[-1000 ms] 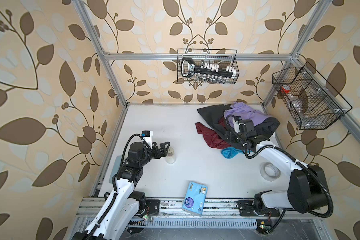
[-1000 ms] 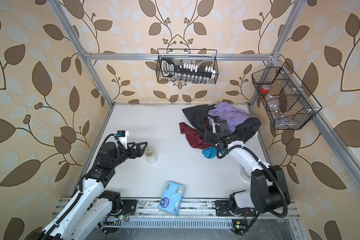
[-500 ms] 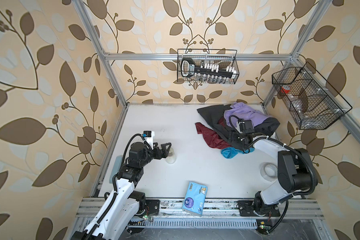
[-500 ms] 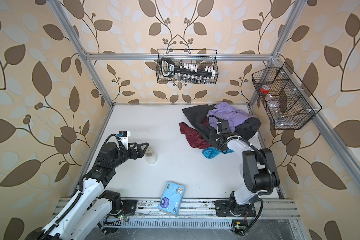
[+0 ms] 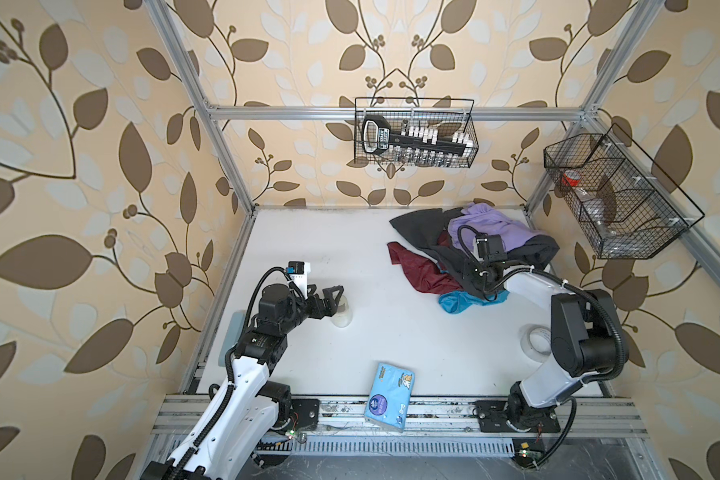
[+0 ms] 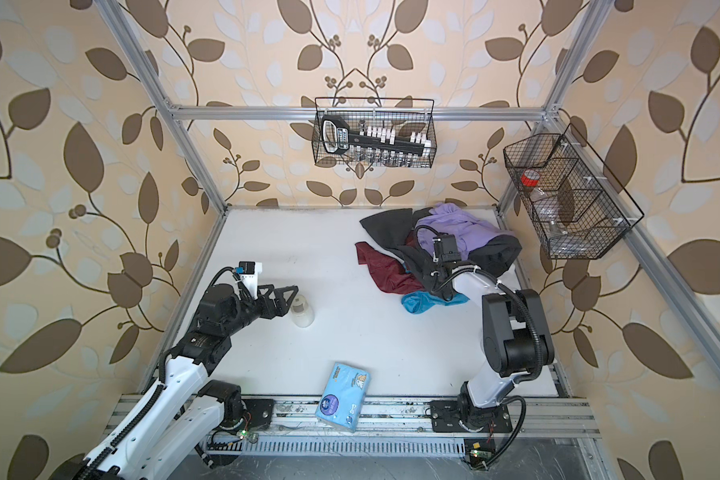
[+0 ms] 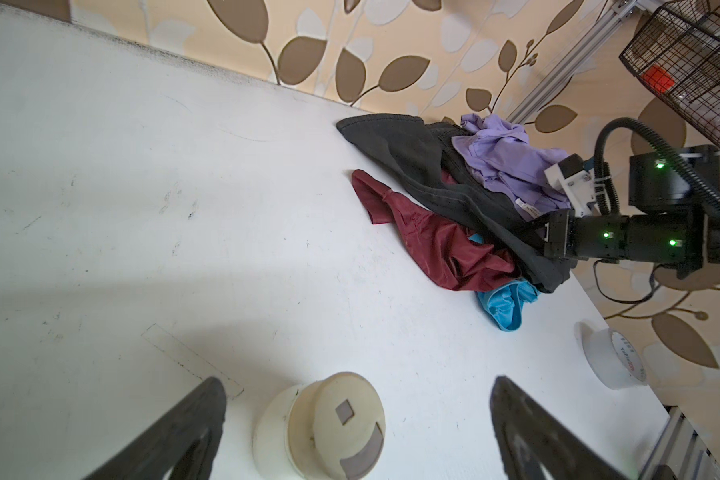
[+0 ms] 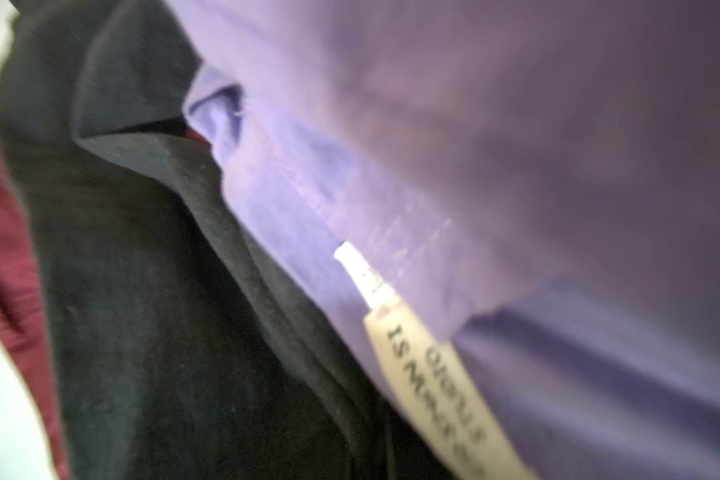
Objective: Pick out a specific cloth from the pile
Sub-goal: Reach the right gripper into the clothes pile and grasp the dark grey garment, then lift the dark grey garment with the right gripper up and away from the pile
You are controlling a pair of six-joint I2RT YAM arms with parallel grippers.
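Observation:
The pile (image 5: 466, 249) lies at the table's far right in both top views. Its largest piece is the charcoal cloth (image 5: 416, 226) (image 6: 387, 228) (image 7: 404, 153), spread under a lilac shirt (image 5: 483, 220) (image 7: 512, 162) and over a maroon garment (image 5: 420, 270) and a teal piece (image 5: 458, 301). My right gripper (image 5: 474, 272) (image 7: 524, 232) is pressed into the cloth's near fold and shut on it, its fingertips hidden in the fabric. The right wrist view is filled by the charcoal cloth (image 8: 163, 332) and the lilac shirt (image 8: 516, 166). My left gripper (image 5: 335, 291) (image 7: 357, 380) hangs open at the left.
A small cream jar (image 5: 342, 318) (image 7: 321, 428) stands just in front of the left gripper. A blue tissue pack (image 5: 389, 392) lies at the front edge, a tape roll (image 5: 535, 340) near the right arm's base. Wire baskets (image 5: 414, 133) (image 5: 616, 199) hang on the back and right walls.
The right gripper has gone from open to shut in the charcoal fold, and that arm's elbow has swung in toward the pile. The left arm has stayed still.

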